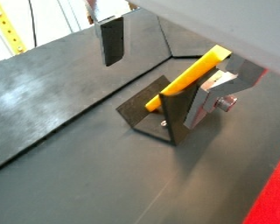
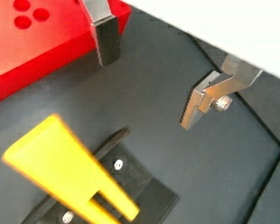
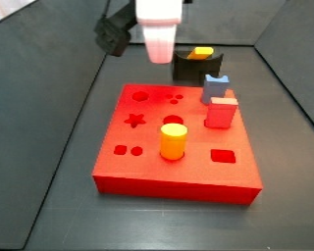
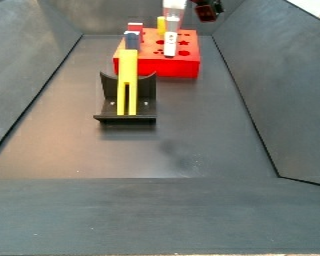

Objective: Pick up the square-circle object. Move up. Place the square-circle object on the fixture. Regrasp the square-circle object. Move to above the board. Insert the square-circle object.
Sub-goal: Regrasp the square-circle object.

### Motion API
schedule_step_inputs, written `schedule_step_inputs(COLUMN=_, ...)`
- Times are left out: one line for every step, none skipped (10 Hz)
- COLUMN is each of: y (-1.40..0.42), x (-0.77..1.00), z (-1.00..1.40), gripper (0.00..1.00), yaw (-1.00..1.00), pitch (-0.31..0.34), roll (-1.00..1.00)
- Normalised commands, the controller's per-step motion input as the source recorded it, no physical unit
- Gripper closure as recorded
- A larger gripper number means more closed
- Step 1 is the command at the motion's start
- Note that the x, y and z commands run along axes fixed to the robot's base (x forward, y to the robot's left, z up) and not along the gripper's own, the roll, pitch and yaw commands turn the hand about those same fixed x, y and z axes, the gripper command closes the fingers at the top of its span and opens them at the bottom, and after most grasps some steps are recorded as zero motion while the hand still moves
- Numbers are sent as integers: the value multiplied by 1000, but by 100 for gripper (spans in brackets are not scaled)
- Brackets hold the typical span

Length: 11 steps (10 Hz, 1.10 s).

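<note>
Matte floor; gripper [image 2: 160, 79] probably empty above.

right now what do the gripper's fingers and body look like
In both wrist views the gripper has two flat silver plate fingers tipped with dark pads; one finger carries a small round screw head. In a side view, the gripper shows a white, boxy body with a pale pinkish lower part above the red board. A thin dark cable is visible in the background of one wrist view; no markings are discernible.

Even bright overhead light, soft shadows; wrist views slightly blurred, perhaps motion; floor sheen.
</note>
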Motion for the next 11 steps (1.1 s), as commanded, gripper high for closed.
schedule_step_inputs(y=-18, x=1000, z=-10, gripper=0, yaw=70, pitch=163, roll=89)
schedule_step_inputs(y=-20, x=1000, z=-13, gripper=0, yaw=70, pitch=160, roll=64)
schedule_step_inputs(y=-22, x=1000, z=-10, gripper=0, yaw=69, pitch=160, roll=46)
schedule_step_inputs(y=-25, x=1000, z=-7, gripper=0, yaw=69, pitch=164, roll=36)
schedule_step_inputs(y=-29, x=1000, z=-10, gripper=0, yaw=69, pitch=171, roll=24)
schedule_step_inputs(y=-29, x=989, z=-3, gripper=0, yaw=71, pitch=178, roll=19)
schedule_step_inputs(y=-27, x=867, z=-2, gripper=0, yaw=71, pitch=191, roll=15)
schedule_step_inputs(y=-25, x=786, z=0, gripper=0, yaw=73, pitch=198, roll=13)
schedule_step_inputs(y=-26, x=685, z=-6, gripper=0, yaw=78, pitch=201, roll=8)
schedule_step_inputs(y=-26, x=635, z=-5, gripper=0, yaw=78, pitch=202, roll=4)
schedule_step_inputs(y=-23, x=537, z=4, gripper=0, yaw=80, pitch=211, roll=-2)
